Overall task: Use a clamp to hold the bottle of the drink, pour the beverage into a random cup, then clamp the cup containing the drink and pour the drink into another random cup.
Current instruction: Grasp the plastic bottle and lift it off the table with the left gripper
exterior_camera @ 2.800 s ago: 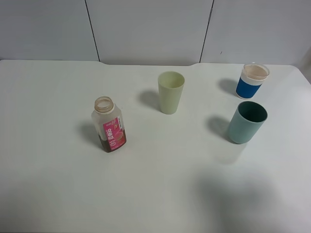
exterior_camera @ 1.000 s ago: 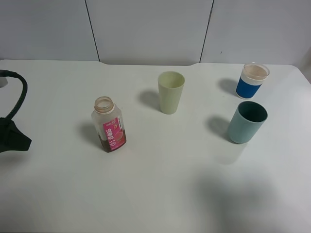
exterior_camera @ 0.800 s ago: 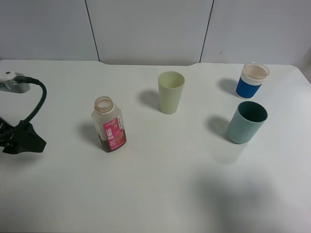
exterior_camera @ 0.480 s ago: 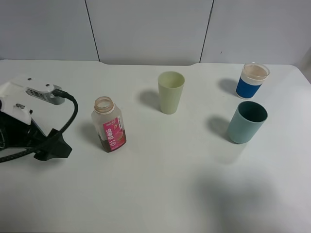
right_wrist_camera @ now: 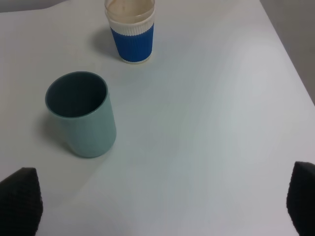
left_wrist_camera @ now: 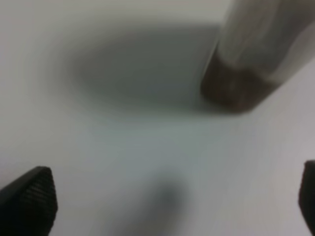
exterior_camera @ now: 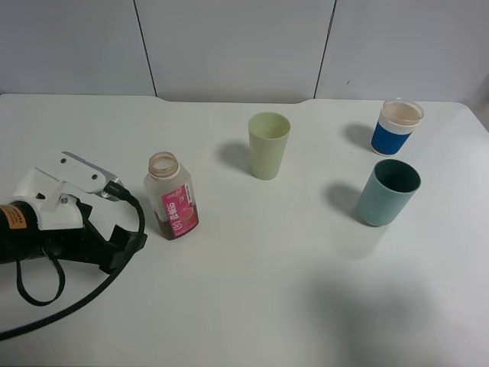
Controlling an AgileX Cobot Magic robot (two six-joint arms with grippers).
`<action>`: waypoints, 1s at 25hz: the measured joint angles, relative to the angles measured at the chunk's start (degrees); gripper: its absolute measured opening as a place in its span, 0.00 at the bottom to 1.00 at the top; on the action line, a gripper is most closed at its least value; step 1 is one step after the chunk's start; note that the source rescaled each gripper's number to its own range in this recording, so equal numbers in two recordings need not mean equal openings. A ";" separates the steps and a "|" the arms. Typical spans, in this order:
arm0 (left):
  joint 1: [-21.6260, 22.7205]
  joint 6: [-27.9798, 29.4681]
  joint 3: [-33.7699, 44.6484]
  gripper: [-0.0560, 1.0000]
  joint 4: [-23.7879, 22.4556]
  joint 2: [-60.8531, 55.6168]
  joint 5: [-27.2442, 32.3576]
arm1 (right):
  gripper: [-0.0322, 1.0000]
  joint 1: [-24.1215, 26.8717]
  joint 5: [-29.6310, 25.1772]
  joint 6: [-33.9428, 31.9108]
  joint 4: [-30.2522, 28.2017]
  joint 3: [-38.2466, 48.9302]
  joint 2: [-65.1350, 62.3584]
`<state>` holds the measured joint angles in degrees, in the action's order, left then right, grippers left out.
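The open bottle (exterior_camera: 172,196) has a pink label and a little dark drink at the bottom; it stands upright left of centre. My left gripper (exterior_camera: 126,240) is low over the table just left of it, apart from it. In the blurred left wrist view the gripper (left_wrist_camera: 167,204) is open and empty, with the bottle's base (left_wrist_camera: 238,86) ahead. A pale green cup (exterior_camera: 269,145), a teal cup (exterior_camera: 390,192) and a blue cup with a white rim (exterior_camera: 399,127) stand upright. My right gripper (right_wrist_camera: 160,206) is open and empty, short of the teal cup (right_wrist_camera: 83,115) and the blue cup (right_wrist_camera: 130,32).
The white table (exterior_camera: 252,290) runs to a grey panel wall at the back. The left arm's black cable (exterior_camera: 69,306) loops over the table near the front left. The right arm does not show in the high view.
My left arm has come in from the left edge and moved right, close to the bottle. The bottle and the cups have not moved.
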<state>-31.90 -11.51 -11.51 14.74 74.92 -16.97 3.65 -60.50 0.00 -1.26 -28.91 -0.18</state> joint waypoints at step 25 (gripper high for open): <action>-1.44 9.99 4.55 1.00 -17.31 35.11 -51.97 | 1.00 0.00 0.00 0.00 0.00 0.00 0.00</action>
<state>-33.33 -1.52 -6.96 -2.57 110.03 -68.94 3.65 -60.50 0.00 -1.26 -28.91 -0.18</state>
